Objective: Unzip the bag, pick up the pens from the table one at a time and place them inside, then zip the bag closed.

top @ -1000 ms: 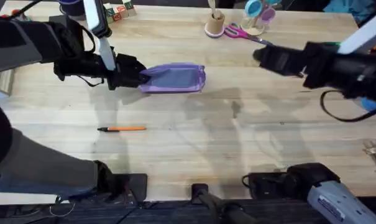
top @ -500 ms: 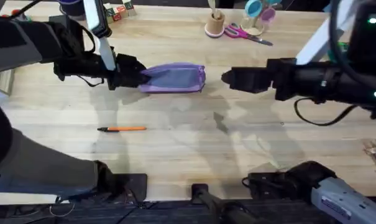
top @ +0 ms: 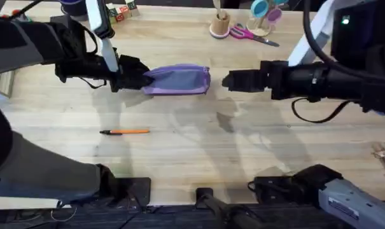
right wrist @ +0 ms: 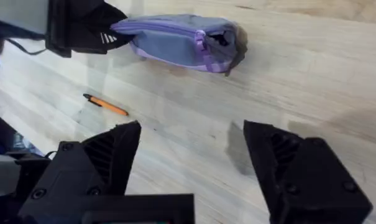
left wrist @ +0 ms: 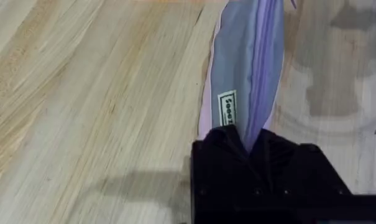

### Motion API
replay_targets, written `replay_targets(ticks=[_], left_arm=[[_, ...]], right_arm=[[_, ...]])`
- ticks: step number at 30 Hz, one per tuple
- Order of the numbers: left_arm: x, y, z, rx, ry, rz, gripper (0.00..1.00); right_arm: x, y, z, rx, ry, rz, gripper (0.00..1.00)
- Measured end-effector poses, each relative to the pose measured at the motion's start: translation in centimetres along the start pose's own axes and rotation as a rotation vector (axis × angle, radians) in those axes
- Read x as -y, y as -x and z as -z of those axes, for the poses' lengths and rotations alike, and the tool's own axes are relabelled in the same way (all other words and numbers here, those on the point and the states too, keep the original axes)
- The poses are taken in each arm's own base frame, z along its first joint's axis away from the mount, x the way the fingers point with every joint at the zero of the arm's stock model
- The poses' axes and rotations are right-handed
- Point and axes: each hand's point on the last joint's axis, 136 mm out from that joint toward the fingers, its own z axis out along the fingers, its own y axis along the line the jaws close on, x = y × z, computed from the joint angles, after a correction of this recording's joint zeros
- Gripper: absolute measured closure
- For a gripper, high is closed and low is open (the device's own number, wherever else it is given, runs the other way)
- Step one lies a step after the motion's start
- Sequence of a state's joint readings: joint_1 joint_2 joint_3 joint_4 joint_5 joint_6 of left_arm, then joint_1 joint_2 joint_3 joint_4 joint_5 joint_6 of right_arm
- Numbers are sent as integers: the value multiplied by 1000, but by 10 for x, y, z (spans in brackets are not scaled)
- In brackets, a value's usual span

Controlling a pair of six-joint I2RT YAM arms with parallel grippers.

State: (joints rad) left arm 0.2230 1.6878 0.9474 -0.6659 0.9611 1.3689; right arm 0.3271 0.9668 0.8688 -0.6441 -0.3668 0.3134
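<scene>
The lavender bag (top: pixel 179 79) lies on the table (top: pixel 198 146) left of centre. My left gripper (top: pixel 139 79) is shut on its left end, and the pouch fabric (left wrist: pixel 243 87) runs straight out from between the black fingers (left wrist: pixel 219 155). My right gripper (top: pixel 225 81) hovers open just off the bag's right end, not touching it. In the right wrist view the bag (right wrist: pixel 175 38) lies ahead with its zip slider (right wrist: pixel 202 41) near that end. An orange pen (top: pixel 125 131) with a dark tip lies nearer the front left, also seen as the pen (right wrist: pixel 105 105).
Pink-handled scissors (top: pixel 251 34), a small wooden cup (top: pixel 220 25) and a teal-and-pink holder (top: pixel 263 14) stand at the back right. Small blocks (top: pixel 123 10) sit at the back left. Bare tabletop stretches across the middle and front.
My right arm has moved a little left, bringing its gripper closer, to just beside the bag's right end. The left gripper, bag and pen have not moved.
</scene>
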Motion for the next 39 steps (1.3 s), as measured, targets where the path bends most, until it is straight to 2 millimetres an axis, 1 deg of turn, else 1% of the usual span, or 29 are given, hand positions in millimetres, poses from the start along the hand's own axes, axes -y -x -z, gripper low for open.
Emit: replay_targets(ticks=[12,17,23,27,34,39], left_arm=[[0,0,0,0,0,0,957],[0,0,0,0,0,0,957],[0,0,0,0,0,0,957],[0,0,0,0,0,0,957],[0,0,0,0,0,0,958],[0,0,0,0,0,0,958]], right_arm=[[5,0,-12,-29,-10,-36,6],[11,-1,-26,-61,-21,-64,6],[19,0,-48,-96,-31,-112,6],[14,5,-62,-93,-9,-93,6],[-8,5,-89,-101,47,-22,6],[-9,3,-107,-107,38,-1,6]])
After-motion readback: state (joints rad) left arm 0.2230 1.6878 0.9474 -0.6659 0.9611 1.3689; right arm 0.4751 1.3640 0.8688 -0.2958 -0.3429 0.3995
